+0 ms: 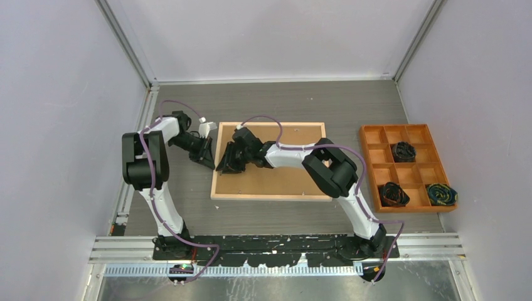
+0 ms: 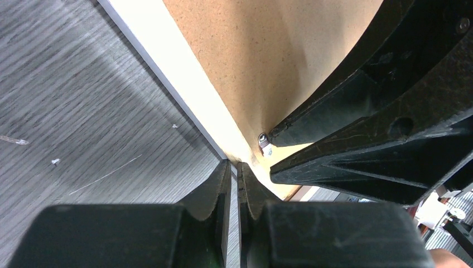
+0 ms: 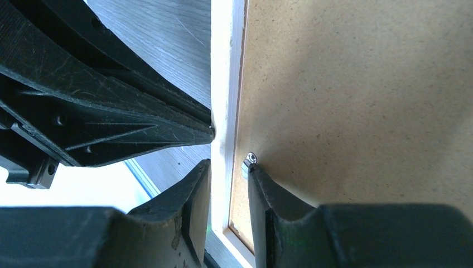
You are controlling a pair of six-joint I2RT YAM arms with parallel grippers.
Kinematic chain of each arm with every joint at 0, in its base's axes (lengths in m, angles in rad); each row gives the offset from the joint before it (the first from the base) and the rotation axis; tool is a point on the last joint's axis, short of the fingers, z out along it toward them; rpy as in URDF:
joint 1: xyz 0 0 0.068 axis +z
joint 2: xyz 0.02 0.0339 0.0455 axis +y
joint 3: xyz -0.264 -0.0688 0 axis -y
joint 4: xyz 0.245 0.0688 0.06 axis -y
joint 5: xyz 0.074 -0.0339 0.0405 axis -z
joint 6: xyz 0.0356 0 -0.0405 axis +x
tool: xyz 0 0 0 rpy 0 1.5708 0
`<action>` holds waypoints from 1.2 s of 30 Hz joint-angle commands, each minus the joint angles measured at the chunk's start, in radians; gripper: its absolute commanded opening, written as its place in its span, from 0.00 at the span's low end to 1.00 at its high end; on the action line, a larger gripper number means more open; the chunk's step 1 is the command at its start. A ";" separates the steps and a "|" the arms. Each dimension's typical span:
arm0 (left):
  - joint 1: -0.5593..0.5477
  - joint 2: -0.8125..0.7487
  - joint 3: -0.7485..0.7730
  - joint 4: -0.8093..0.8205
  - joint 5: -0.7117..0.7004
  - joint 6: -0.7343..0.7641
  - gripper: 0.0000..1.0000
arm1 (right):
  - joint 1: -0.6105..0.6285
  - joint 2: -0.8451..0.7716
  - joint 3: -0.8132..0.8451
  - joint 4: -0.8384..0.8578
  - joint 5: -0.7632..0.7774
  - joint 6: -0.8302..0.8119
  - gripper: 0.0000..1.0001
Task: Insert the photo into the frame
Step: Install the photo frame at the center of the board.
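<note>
Grey table (image 1: 282,103) is bearing the face-down frame (image 1: 213,182) as the left gripper (image 1: 208,165), shut and empty, is bracing its left rail and the right gripper (image 3: 227,166), part-open astride that rail, is probably nudging a tab (image 3: 249,161) sideways next.

The frame (image 1: 270,196) lies flat on the bench, about midway across it, with its back facing up and its long sides running left to right. It is a large, thin rectangle. Its border is a narrow rail of light natural wood, and the wrist views show this rail (image 2: 184,84) (image 3: 226,67) pale along its left side with a whiter outer edge. A plain brown backing board (image 1: 282,179) fills the opening and sits inside the rails. Seen close, the board (image 2: 268,56) (image 3: 362,84) has a fine, speckled grain. A small metal tab (image 2: 264,144) (image 3: 249,162) sits on the inner edge of the left rail, right where the board meets the wood.
</note>
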 commanded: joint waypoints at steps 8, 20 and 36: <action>-0.008 -0.021 -0.022 0.067 -0.047 0.034 0.09 | 0.014 0.042 0.016 0.073 0.060 0.069 0.32; -0.008 -0.025 -0.015 0.061 -0.048 0.040 0.08 | 0.047 -0.100 -0.178 0.108 0.219 0.167 0.35; -0.015 -0.029 -0.033 0.063 -0.030 0.049 0.08 | 0.054 -0.012 -0.081 0.104 0.164 0.195 0.35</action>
